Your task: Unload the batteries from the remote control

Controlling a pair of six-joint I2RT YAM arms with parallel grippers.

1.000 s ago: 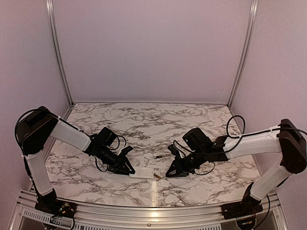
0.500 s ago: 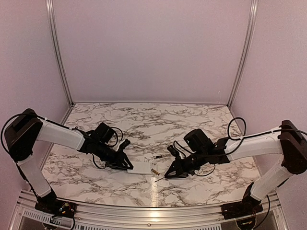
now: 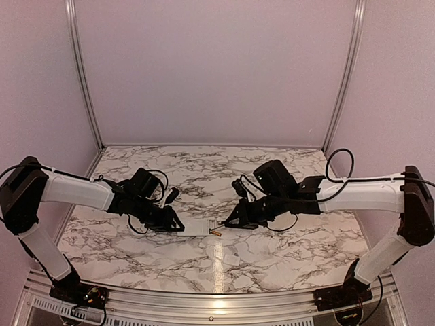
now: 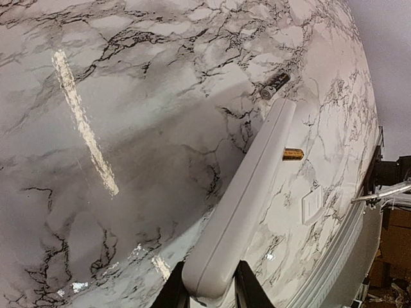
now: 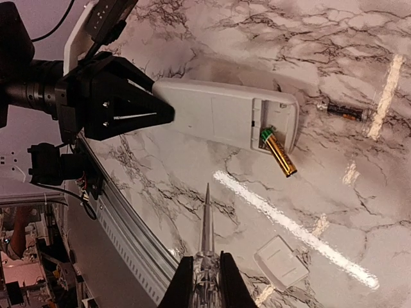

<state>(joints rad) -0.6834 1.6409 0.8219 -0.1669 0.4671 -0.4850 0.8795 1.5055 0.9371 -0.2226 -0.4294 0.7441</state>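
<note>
The left claw point(image 4: 210, 296) pinches the near end of the light-looking, probably slippery remote control point(image 4: 250, 192); ahead of the right claw point(image 5: 205, 282), closed on a pointed tool point(image 5: 206, 224), a battery point(image 5: 280, 154) leans out, its copper end free to take.

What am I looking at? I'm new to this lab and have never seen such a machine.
These are two robot arms bolted to a marble table. One picture is from a camera overhead; the other two come from cameras on each wrist, looking past its own fingers. The left gripper grips one end of the white remote control. The right gripper is shut on a slim pointed tool. One battery sticks partly out of the remote's open recess; another battery lies loose on the table, as does the small white cover.
</note>
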